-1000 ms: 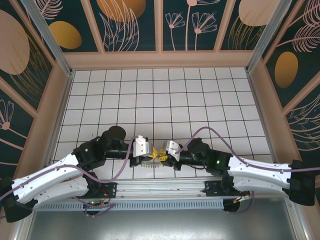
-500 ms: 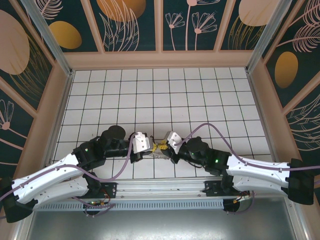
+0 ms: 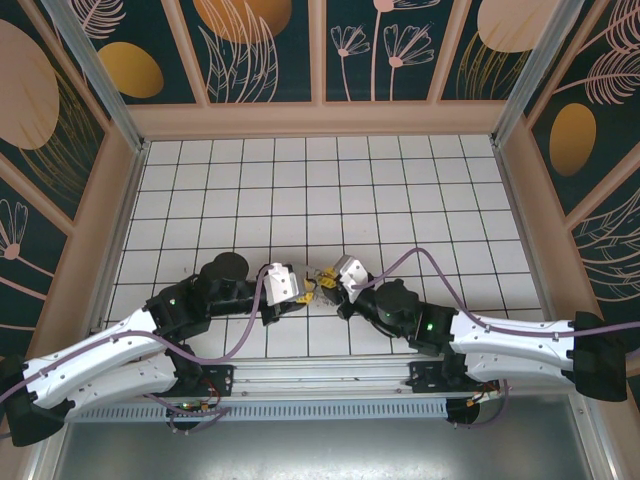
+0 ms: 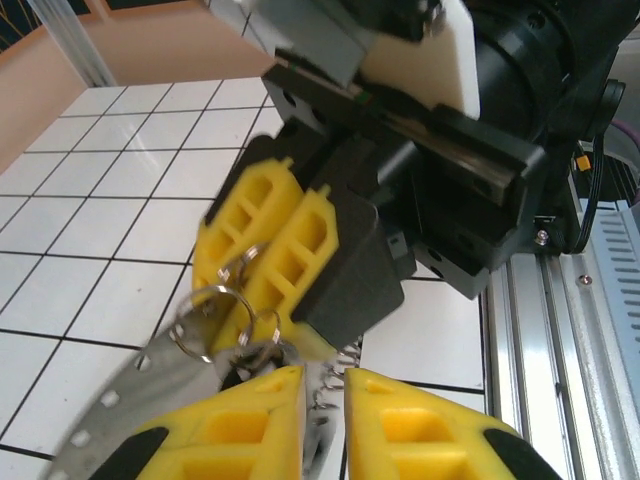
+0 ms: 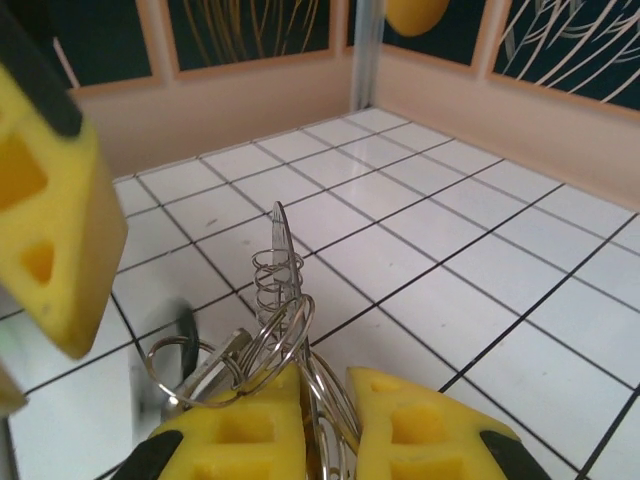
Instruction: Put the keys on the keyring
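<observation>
Farther from the white tiled table's [image 3: 400,200] near edge than before, the right gripper [image 5: 325,380] pinches the floppy grey metal keyring [image 5: 283,305] there. The left gripper [image 4: 323,378] has its fingers [image 4: 240,425] slightly apart just short of the loops, holding none. If the right one lets go, the ring may fall.

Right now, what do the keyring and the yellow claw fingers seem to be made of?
Keyring: metal, probably steel. It shows thin silvery wire loops and a small coil, glossy, with bright glints.
Yellow fingers: likely plastic with a matte finish. The colour is uniform and the hollow cells look moulded or printed. I cannot identify the dark patches at their bases.
</observation>
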`<act>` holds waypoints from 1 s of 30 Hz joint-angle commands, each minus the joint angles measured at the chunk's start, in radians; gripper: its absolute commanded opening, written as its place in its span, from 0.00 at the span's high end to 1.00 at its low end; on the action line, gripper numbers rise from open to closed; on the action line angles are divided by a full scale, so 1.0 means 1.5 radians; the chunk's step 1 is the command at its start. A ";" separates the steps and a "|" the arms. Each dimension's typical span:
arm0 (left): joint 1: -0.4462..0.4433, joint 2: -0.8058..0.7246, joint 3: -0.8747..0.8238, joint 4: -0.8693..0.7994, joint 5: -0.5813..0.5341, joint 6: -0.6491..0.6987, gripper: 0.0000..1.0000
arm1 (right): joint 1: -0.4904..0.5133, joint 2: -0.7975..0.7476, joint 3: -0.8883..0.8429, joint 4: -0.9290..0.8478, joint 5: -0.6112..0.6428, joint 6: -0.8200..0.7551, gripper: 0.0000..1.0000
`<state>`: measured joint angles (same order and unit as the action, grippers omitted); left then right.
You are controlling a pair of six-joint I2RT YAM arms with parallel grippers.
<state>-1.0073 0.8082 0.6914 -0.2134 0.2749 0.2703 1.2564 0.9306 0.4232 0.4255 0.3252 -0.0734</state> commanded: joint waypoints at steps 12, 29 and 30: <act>-0.003 -0.012 -0.005 0.037 -0.033 -0.039 0.74 | 0.017 -0.024 -0.024 0.101 0.080 -0.028 1.00; -0.003 -0.001 0.114 -0.124 0.025 0.023 0.70 | 0.071 -0.073 -0.009 -0.042 -0.072 -0.218 1.00; -0.003 0.005 0.121 -0.135 0.027 0.030 0.70 | 0.071 -0.074 -0.006 -0.053 -0.087 -0.221 1.00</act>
<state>-1.0073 0.7959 0.8314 -0.3237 0.2836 0.2684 1.3548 0.8398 0.3794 0.3805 0.2821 -0.3546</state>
